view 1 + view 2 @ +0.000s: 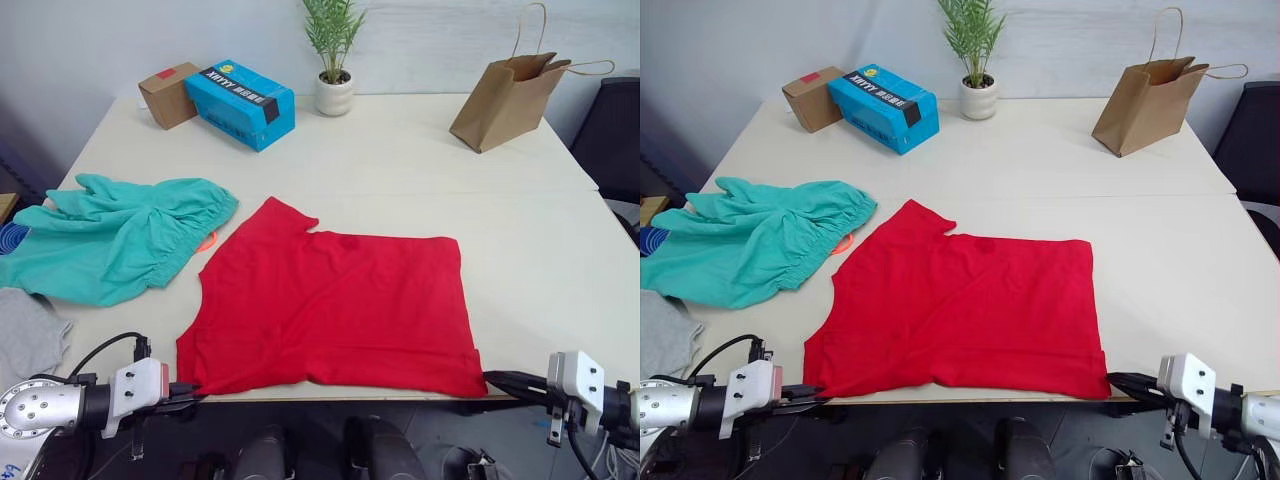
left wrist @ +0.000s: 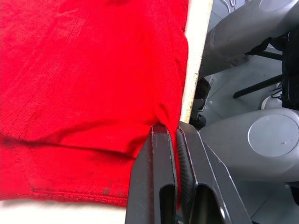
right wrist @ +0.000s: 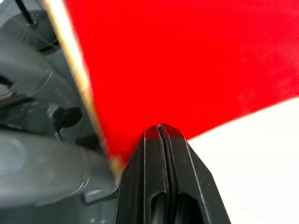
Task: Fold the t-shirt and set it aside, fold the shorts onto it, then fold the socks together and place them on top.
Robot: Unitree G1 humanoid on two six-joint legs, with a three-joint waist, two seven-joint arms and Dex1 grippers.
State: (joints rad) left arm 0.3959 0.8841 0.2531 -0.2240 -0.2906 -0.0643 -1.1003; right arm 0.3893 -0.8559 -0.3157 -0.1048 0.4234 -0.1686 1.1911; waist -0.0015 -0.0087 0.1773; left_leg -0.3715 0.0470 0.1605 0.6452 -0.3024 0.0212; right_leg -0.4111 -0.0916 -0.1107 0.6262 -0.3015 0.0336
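Red fabric covers the near middle of the counter (image 1: 560,260): the t-shirt (image 1: 335,310) lies flat and already folded into a rough rectangle, one sleeve sticking out at its far left corner, its near hem right along the counter's front edge. The left gripper (image 2: 175,133) is closed tight on the shirt's near left corner, a fold of red cloth pinched between its two black fingers (image 2: 156,172) at the counter edge. The right gripper (image 3: 160,127) is pressed shut at the near right corner, its tips meeting the hem where the red cloth ends; the fingers touch with no gap, and no cloth is caught between them.

Left of the shirt, the shorts (image 1: 115,235) lie bunched in a loose heap, the gathered waistband facing the shirt and a bit of orange drawstring (image 1: 207,240) showing between the two garments. Grey fabric, likely the socks (image 1: 25,335), sits at the near left edge of the counter.

Along the far side stand a brown cardboard box (image 1: 168,94), a blue box (image 1: 240,103) touching it, a small potted plant (image 1: 334,60) and a brown paper bag (image 1: 508,95).
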